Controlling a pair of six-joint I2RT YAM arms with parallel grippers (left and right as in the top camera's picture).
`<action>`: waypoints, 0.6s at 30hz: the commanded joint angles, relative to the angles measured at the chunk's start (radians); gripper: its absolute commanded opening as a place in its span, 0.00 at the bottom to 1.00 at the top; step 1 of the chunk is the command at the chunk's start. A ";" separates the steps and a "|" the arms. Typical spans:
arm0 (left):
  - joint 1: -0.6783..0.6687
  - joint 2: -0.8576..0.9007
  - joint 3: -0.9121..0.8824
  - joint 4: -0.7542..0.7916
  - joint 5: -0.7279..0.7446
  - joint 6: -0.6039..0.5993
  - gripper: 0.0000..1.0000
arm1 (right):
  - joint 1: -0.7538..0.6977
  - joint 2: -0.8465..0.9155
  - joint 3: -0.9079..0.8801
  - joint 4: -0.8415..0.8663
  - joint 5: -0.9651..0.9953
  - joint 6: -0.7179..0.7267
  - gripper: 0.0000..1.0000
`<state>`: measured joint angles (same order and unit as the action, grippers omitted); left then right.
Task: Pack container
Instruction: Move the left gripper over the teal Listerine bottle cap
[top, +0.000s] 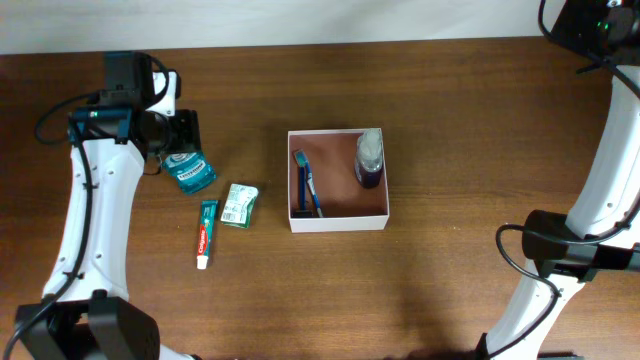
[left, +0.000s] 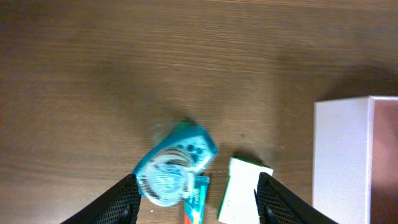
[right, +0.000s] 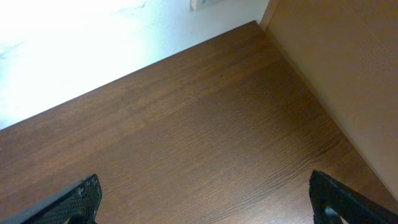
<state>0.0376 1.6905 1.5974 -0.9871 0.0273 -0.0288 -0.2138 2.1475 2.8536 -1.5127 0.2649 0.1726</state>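
your left gripper hangs over the dark brown, fine-grained wooden table with its two black fingers spread partway — they hold nothing. the left wrist view is blurred, but below the gap you can make out the teal plastic mouthwash bottle, rounded and glossy, lying on its side and apart from both fingers. just beside it lie the slim red, white and green toothpaste tube and the small green-and-white rectangular carton, the tube between the other two.

the square, shallow container with thin white walls and a reddish-brown floor sits near the middle of the table, to the right of those three items and well apart from your left gripper. its open top faces up. inside, a blue-handled toothbrush lies along the left wall, and a small bottle with a dark blue body and a clear cap sits in the far right corner; from above you cannot tell whether it stands or lies. the carton is the loose item nearest the container's left wall, not touching it.

your right gripper is spread wide and also empty — its dark fingers show only at the lower corners of the right wrist view, over bare wood near a corner of the table, well away from the container.
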 joint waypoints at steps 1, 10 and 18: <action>0.000 0.034 0.018 0.002 -0.111 -0.118 0.60 | -0.003 -0.008 0.006 0.001 0.009 0.000 0.98; 0.001 0.100 0.017 0.002 -0.122 -0.214 0.61 | -0.003 -0.008 0.006 0.001 0.009 0.000 0.98; 0.000 0.154 0.017 0.002 -0.121 -0.214 0.44 | -0.003 -0.008 0.006 0.001 0.009 0.000 0.98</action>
<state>0.0376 1.8194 1.5974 -0.9855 -0.0811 -0.2314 -0.2138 2.1475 2.8536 -1.5127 0.2653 0.1730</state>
